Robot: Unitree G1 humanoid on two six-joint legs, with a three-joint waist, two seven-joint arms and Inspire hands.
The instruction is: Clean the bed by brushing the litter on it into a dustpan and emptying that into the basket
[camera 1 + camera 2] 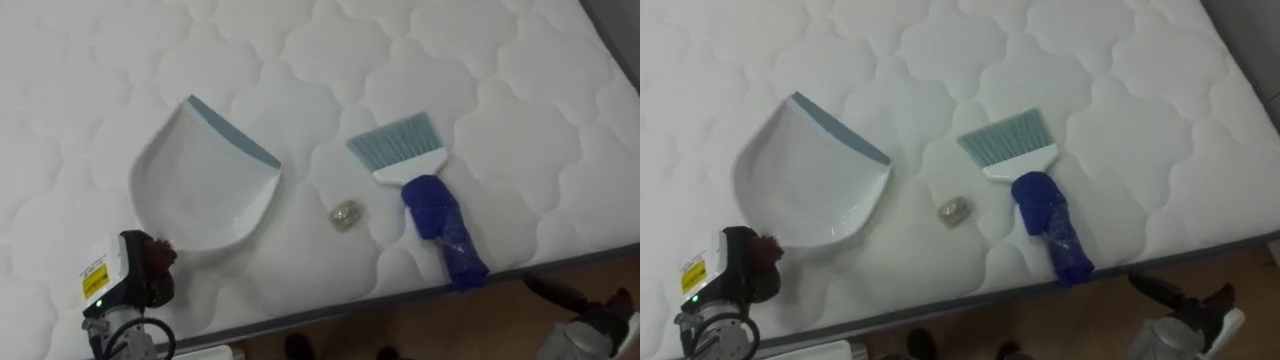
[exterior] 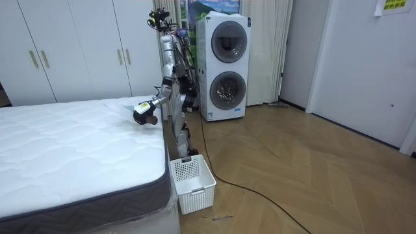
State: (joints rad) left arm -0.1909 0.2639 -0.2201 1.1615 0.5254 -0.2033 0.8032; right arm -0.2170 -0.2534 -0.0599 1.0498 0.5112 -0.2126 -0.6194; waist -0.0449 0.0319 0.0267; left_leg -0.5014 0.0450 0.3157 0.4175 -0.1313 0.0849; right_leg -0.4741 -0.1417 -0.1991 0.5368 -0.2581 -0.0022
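I'm seeing the left hand (image 1: pixel 128 280) lower left at the dustpan's (image 1: pixel 205 180) rear, grip unreadable. The right hand (image 1: pixel 1185 295) is hanging loose-fingered lower right, below the brush (image 1: pixel 425 190). A crumb (image 1: pixel 344 214) is lying mid-frame on the bed (image 1: pixel 480 60), so I'm planning leftward strokes with the pan lip flat.

My limbs are silver-grey with dark joints; my black left hand (image 1: pixel 150 268) meets a white wrist cuff bearing a yellow label, black cable looped beneath.

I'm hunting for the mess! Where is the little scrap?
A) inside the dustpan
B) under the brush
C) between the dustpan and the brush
C: the scrap lies on the bare mattress between the dustpan and the brush, touching neither.
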